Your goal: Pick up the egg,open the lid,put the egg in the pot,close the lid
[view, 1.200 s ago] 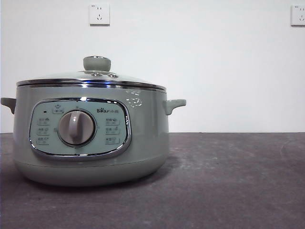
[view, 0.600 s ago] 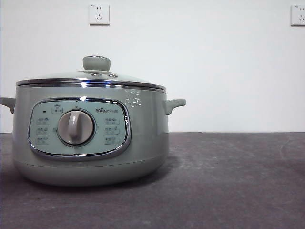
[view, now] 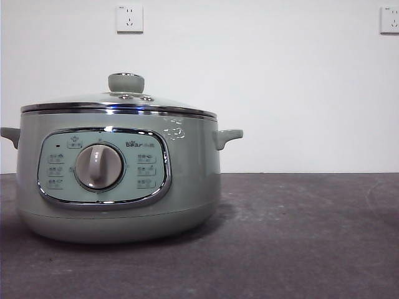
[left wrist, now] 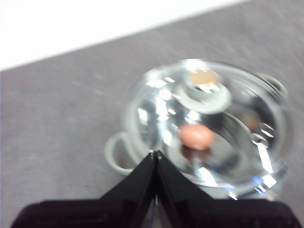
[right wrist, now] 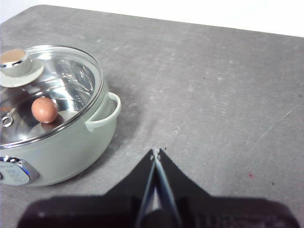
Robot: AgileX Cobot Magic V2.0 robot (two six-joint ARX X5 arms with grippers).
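The sage-green pot [view: 118,180] stands at the left of the front view, with the glass lid [view: 118,103] closed on it and the pale-green knob [view: 126,82] on top. Through the lid, the reddish-brown egg [left wrist: 196,136] lies inside the pot; it also shows in the right wrist view [right wrist: 44,109]. My left gripper [left wrist: 156,154] is shut and empty, raised above the pot near one handle. My right gripper [right wrist: 156,152] is shut and empty, above bare table beside the pot's other handle [right wrist: 105,114]. Neither gripper shows in the front view.
The dark grey table [view: 299,237] stretches out to the pot's right. A white wall with two sockets [view: 129,18] stands behind.
The pot sits where it did one second ago. Nothing has moved in the front view.
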